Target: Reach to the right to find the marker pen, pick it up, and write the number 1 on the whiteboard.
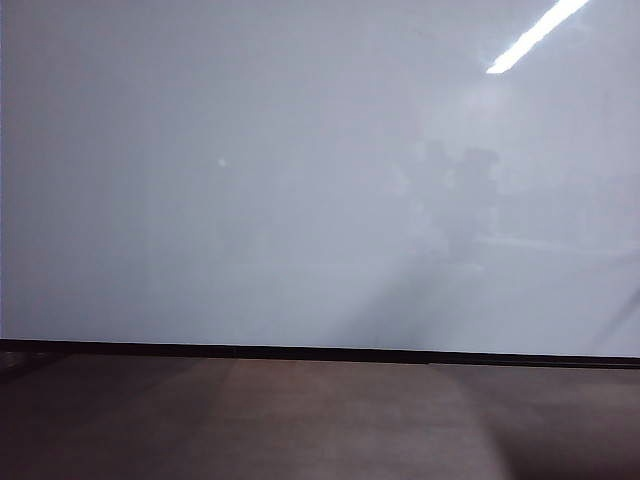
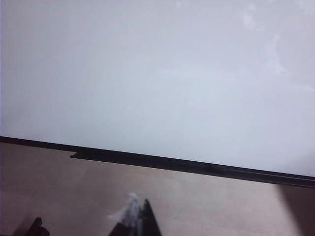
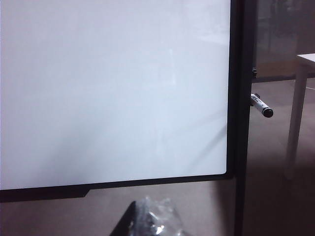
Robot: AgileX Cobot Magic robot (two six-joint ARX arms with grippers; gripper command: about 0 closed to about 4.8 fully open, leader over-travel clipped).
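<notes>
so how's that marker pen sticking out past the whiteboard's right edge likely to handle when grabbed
The slim round black-capped white marker pen looks rigid and light. Its smooth barrel could slip or roll between the right gripper fingers. It juts from behind the glossy whiteboard's black frame, its mount hidden, so it may resist being pulled free.

Count: one whiteboard [image 3: 113, 88]; one marker pen [image 3: 261, 105] at its side frame; two grippers of mine, left gripper [image 2: 138, 219], right gripper [image 3: 150, 219]; one white table leg [image 3: 295, 128].

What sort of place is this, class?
Probably an office or classroom: a big whiteboard on a stand, a marker at its edge, a white table behind. Neither gripper holds anything.
</notes>
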